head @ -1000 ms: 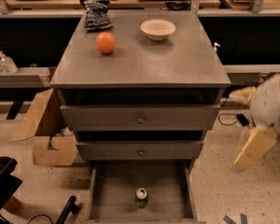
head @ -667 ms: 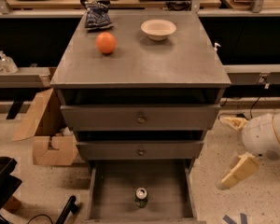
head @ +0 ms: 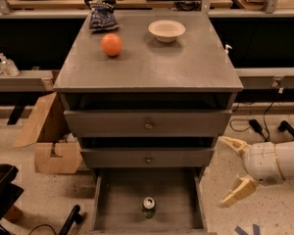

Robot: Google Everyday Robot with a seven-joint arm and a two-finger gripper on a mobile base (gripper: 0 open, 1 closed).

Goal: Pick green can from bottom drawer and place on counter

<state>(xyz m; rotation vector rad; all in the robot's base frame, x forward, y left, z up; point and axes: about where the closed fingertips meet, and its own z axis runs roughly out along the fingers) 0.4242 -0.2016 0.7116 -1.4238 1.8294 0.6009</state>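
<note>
The green can (head: 148, 206) stands upright in the pulled-out bottom drawer (head: 117, 199), near its front middle, silver top showing. The counter (head: 186, 65) is the grey cabinet top above. My gripper (head: 231, 171) is low at the right of the cabinet, beside the drawer's right wall, about level with the middle drawer's bottom. Its two cream fingers (head: 238, 191) are spread wide and hold nothing. The can is well to the left of it and lower.
On the counter are an orange ball (head: 111, 44), a white bowl (head: 166, 30) and a blue chip bag (head: 101, 13). A cardboard box (head: 51, 140) sits on the floor at left. Cables (head: 257, 126) lie on the floor at right. A black object (head: 2, 192) is at bottom left.
My gripper and arm have moved down and slightly left along the cabinet's right side, towards the bottom drawer's level. The can and counter items have not moved.
</note>
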